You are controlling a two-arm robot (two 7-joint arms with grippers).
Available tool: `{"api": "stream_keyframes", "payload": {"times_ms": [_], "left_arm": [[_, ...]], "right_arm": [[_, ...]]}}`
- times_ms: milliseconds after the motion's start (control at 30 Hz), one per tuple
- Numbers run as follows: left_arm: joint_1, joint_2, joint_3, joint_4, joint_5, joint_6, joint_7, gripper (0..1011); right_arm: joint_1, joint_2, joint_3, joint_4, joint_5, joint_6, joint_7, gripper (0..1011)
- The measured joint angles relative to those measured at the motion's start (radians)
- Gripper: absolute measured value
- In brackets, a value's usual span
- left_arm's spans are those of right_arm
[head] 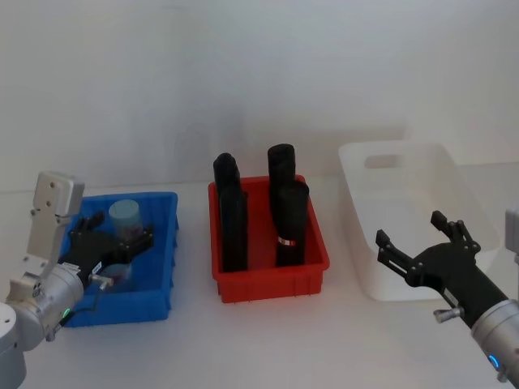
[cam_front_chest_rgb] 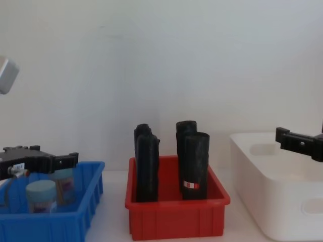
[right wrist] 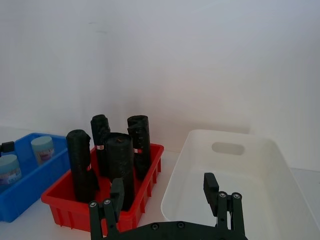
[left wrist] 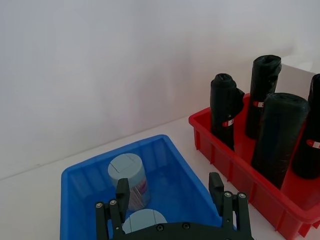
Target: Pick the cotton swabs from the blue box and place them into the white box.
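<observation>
Left gripper [head: 120, 233] hovers over the blue box [head: 166, 271] on the left, jaws released — two cotton swabs [head: 126, 215] stand inside. Right gripper [head: 411, 229], jaws likewise released, hangs at the near edge of the white box [head: 357, 156].

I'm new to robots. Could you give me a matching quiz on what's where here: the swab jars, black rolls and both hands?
A swab jars
B black rolls
C left hand
D right hand

1 open, over the white box's near end
2 upright in the red bin
3 open, over the blue box
4 light blue lids

Pairs: A-4, B-2, C-3, D-1
</observation>
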Motion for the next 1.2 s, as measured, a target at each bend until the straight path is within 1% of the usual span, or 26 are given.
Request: {"api": "stream_keyframes", "payload": {"times_ms": [267,833,1200], "left_arm": [[-0.019,0.000,-0.011,0.046,-0.002,0.012,-0.024,1004],[-0.030,0.005,-0.022,0.093,0.017,0.035,-0.051,1004],[-0.037,0.004,-0.025,0.124,0.015,0.037,-0.081,1004]], "right_arm": [[0.000,0.000,0.000,0.000,0.000,0.000,0.000,1001],[0.000,0.000,0.000,0.000,0.000,0.000,0.000,1001],[0.000,0.000,0.000,0.000,0.000,0.000,0.000,1001]]}}
